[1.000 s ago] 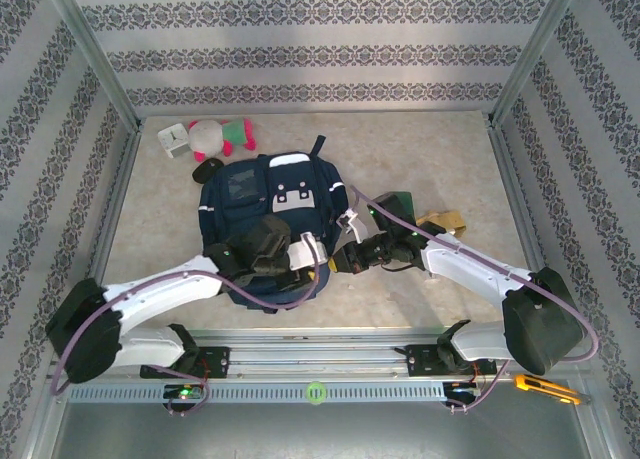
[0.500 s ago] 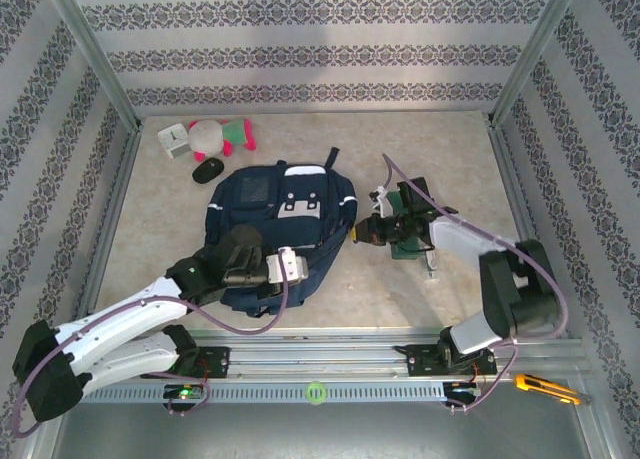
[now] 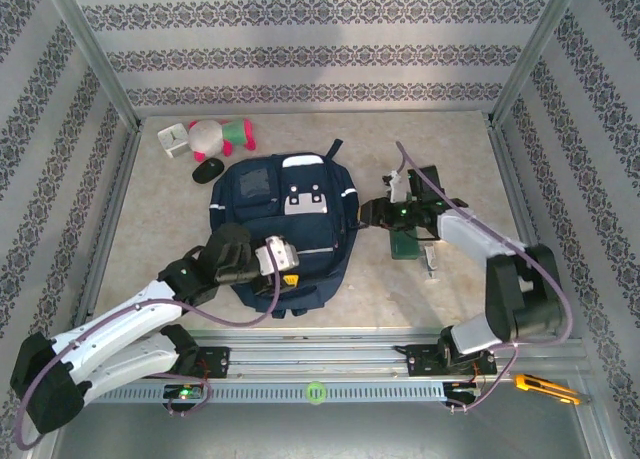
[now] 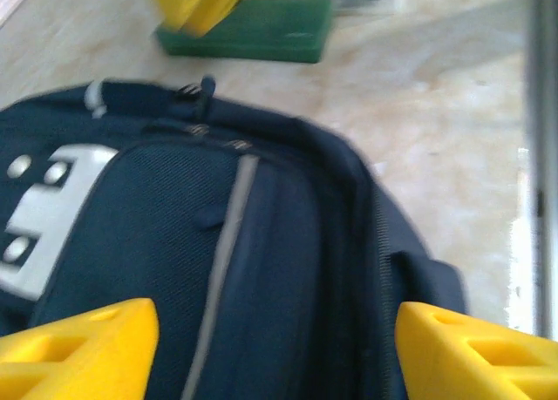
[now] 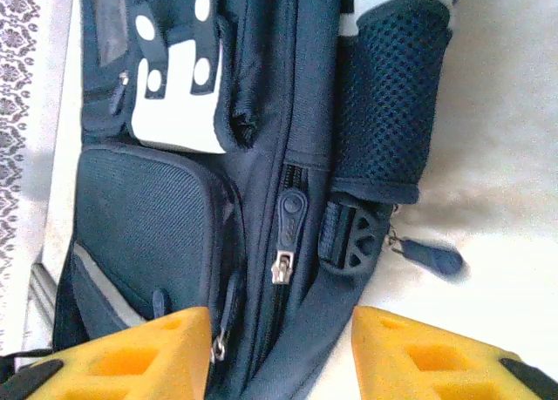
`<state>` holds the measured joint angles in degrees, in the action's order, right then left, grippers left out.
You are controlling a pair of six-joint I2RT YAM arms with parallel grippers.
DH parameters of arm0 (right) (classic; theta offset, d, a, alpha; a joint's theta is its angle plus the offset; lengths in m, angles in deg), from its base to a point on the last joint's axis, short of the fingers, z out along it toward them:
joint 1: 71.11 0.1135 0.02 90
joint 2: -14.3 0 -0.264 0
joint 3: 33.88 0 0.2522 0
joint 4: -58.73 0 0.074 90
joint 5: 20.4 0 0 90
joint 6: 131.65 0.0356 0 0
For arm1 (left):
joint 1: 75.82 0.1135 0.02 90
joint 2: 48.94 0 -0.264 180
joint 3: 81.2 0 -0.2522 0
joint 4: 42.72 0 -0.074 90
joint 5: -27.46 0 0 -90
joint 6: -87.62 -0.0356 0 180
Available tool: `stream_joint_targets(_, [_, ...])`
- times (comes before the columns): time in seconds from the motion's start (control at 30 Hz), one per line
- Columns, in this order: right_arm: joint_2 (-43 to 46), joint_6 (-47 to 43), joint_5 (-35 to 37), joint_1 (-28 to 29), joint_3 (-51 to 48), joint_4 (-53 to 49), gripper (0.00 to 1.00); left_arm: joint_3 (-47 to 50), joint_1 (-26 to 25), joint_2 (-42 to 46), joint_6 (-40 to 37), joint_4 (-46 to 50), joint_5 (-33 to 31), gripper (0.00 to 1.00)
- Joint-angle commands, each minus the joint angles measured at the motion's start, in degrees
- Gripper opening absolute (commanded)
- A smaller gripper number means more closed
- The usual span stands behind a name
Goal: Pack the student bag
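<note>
The student bag (image 3: 285, 214) is a navy backpack with grey-white patches, lying flat mid-table. My left gripper (image 3: 288, 261) hovers over its near end, open; in the left wrist view its yellow fingers (image 4: 78, 348) stand wide apart above the navy fabric (image 4: 279, 243). My right gripper (image 3: 370, 212) sits at the bag's right side, open. In the right wrist view its fingertips (image 5: 131, 356) flank the main zip, whose pull (image 5: 290, 213) hangs just ahead, beside the mesh side pocket (image 5: 388, 95) and a strap buckle (image 5: 353, 234).
A green box (image 3: 405, 241) lies under my right arm and appears past the bag (image 4: 253, 30) in the left wrist view. A pink-green plush toy (image 3: 222, 134), a white cube (image 3: 173, 139) and a black mouse (image 3: 207, 171) sit at the far left. An orange cutter (image 3: 545, 387) lies by the right base.
My right gripper has gone from shut to open. The bag has stayed in about the same place. My right gripper has moved up along the bag's right side.
</note>
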<state>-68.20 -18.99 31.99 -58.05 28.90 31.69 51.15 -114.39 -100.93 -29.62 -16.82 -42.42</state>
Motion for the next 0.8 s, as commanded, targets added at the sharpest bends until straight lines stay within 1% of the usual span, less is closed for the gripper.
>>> stream_joint_targets(0.0, [6.7, -2.9, 6.7, 3.0, 0.3, -10.5, 0.48, -2.0, 4.0, 0.6, -4.3, 3.9, 0.8, 0.74])
stream_joint_targets(0.03, [8.2, -2.9, 8.1, 4.2, 0.0, -12.0, 0.50, -2.3, 4.0, 0.0, -7.2, 5.7, -0.3, 0.75])
stream_joint_targets(0.1, [11.3, -0.7, 10.1, 7.5, -1.9, -13.2, 0.51, -3.3, 4.0, -2.3, -11.7, 8.2, -2.0, 0.77])
stream_joint_targets(0.2, [13.6, 5.0, 11.6, 13.0, -5.8, -9.4, 0.51, -4.4, 4.0, -7.2, -13.7, 7.1, -2.2, 0.81])
stream_joint_targets(0.3, [12.5, 9.6, 13.2, 16.9, -8.5, -6.2, 0.51, -5.3, 3.9, -12.0, -14.1, 3.8, -0.7, 0.85])
stream_joint_targets(0.37, [11.3, 11.8, 13.8, 18.1, -9.7, -3.8, 0.51, -6.1, 3.6, -15.2, -14.8, 2.2, 0.0, 0.86])
stream_joint_targets(0.47, [9.9, 14.5, 14.0, 19.5, -11.5, 0.6, 0.51, -7.7, 2.4, -20.1, -15.7, 1.6, -1.3, 0.86])
stream_joint_targets(0.67, [6.1, 14.9, 13.9, 20.7, -12.1, 3.5, 0.51, -8.2, 0.5, -26.8, -15.4, -3.7, -3.9, 0.87])
stream_joint_targets(0.7, [5.7, 14.9, 13.6, 20.8, -12.4, 4.2, 0.51, -8.2, 0.1, -27.7, -15.0, -4.9, -4.8, 0.87])
stream_joint_targets(0.73, [5.3, 14.7, 13.0, 20.9, -12.7, 5.0, 0.50, -8.2, -0.1, -28.5, -14.7, -5.7, -5.7, 0.82])
stream_joint_targets(0.77, [5.2, 14.5, 12.4, 21.0, -13.0, 5.9, 0.50, -8.4, -0.5, -29.2, -14.1, -6.3, -6.9, 0.69])
